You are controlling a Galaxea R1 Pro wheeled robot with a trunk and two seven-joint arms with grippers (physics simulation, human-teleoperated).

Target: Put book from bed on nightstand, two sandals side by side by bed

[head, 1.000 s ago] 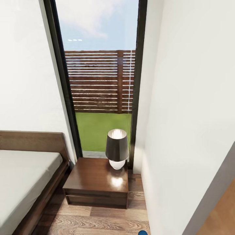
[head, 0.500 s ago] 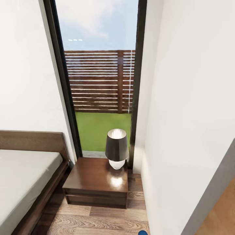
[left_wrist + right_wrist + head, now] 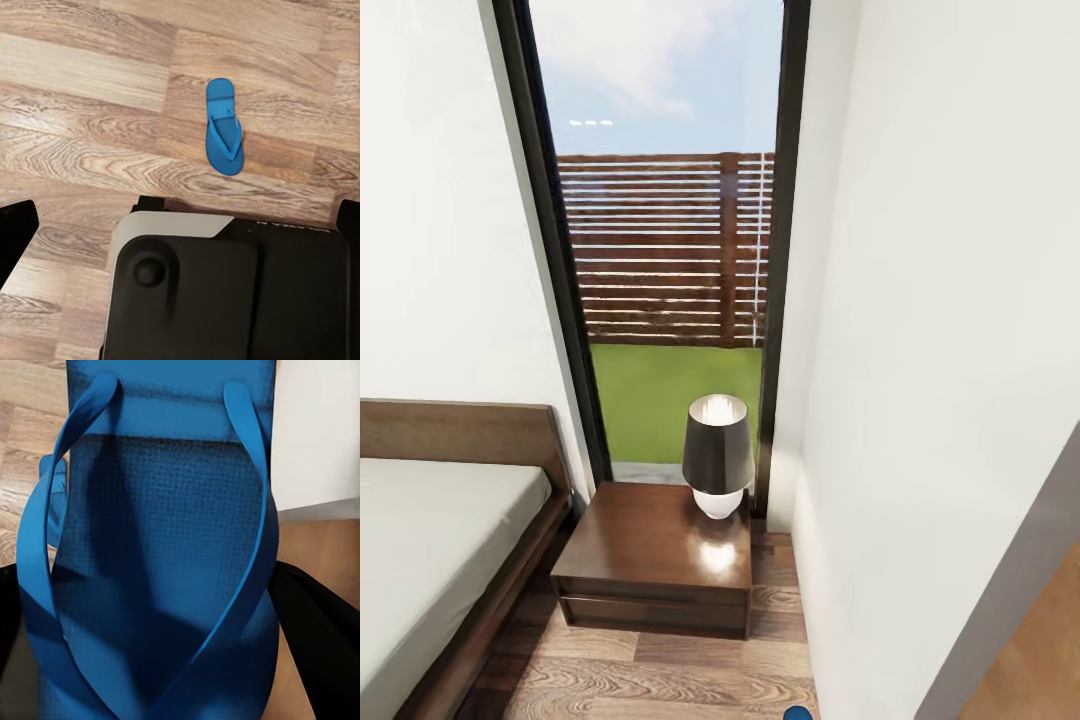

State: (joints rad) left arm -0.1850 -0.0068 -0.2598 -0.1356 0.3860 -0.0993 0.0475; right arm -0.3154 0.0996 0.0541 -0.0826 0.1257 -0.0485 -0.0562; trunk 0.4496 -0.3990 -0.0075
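One blue sandal [image 3: 161, 510] hangs close in front of the right wrist camera, and my right gripper [image 3: 161, 630] is shut on it, with a black finger [image 3: 319, 637] at each side. Its blue tip [image 3: 797, 713] peeks in at the bottom edge of the head view. The other sandal [image 3: 223, 127] lies flat on the wood floor, beyond my left gripper [image 3: 184, 217], which is open and holds nothing. The bed [image 3: 430, 560] stands at the left, with the dark brown nightstand [image 3: 650, 560] beside its headboard. The book is out of view.
A lamp [image 3: 717, 455] with a dark shade stands on the nightstand's back right part. A tall black-framed window [image 3: 660, 250] rises behind it, and a white wall [image 3: 940, 400] closes in on the right. The robot's black and grey base [image 3: 225, 292] sits below the left gripper.
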